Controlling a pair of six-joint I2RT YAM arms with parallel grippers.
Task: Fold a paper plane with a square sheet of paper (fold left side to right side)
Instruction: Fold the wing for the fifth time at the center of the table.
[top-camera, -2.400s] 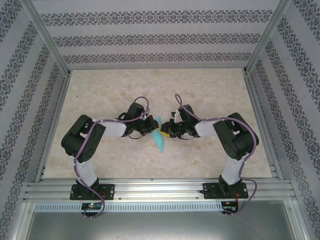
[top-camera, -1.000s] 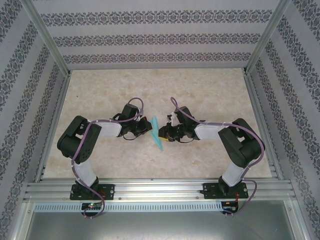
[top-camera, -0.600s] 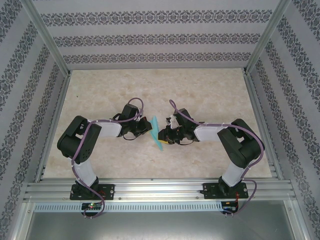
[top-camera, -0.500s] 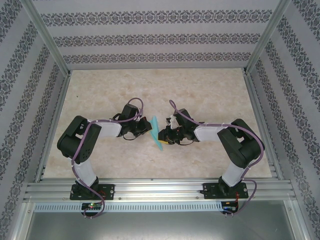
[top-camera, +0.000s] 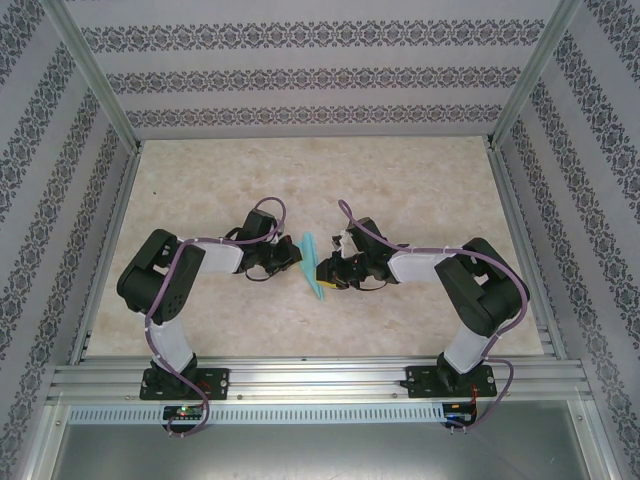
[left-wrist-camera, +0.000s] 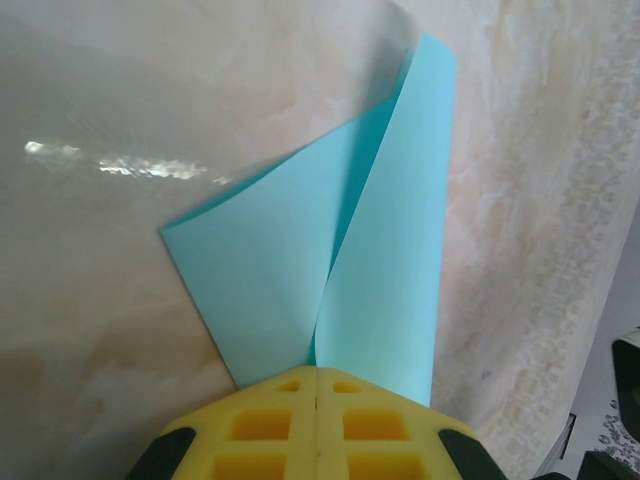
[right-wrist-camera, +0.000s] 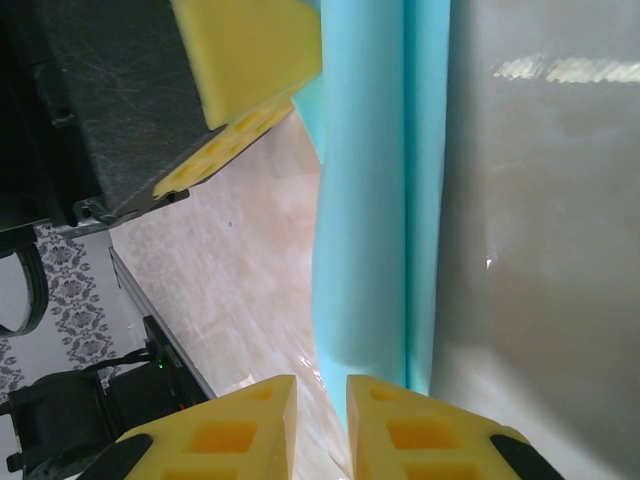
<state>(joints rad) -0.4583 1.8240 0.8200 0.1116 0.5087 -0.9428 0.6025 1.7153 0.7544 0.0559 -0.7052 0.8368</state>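
Note:
The paper plane is a slim turquoise folded strip standing on edge at mid-table between the two arms. My left gripper is shut on its left side; in the left wrist view the two yellow pads meet at the gripper with the plane fanning out beyond as two flaps. My right gripper sits at the plane's other side. In the right wrist view the plane runs down behind the right pad, while the gripper keeps a narrow gap with only table showing in it.
The marble-look table is boxed in by patterned walls and an aluminium frame, with a rail along the near edge. The left gripper's yellow finger hangs close at the top of the right wrist view.
The plane has gone from a wider tilted shape to a slim upright strip. My right gripper has crept slightly left toward it, its jaws narrowing a touch; the left gripper stays shut.

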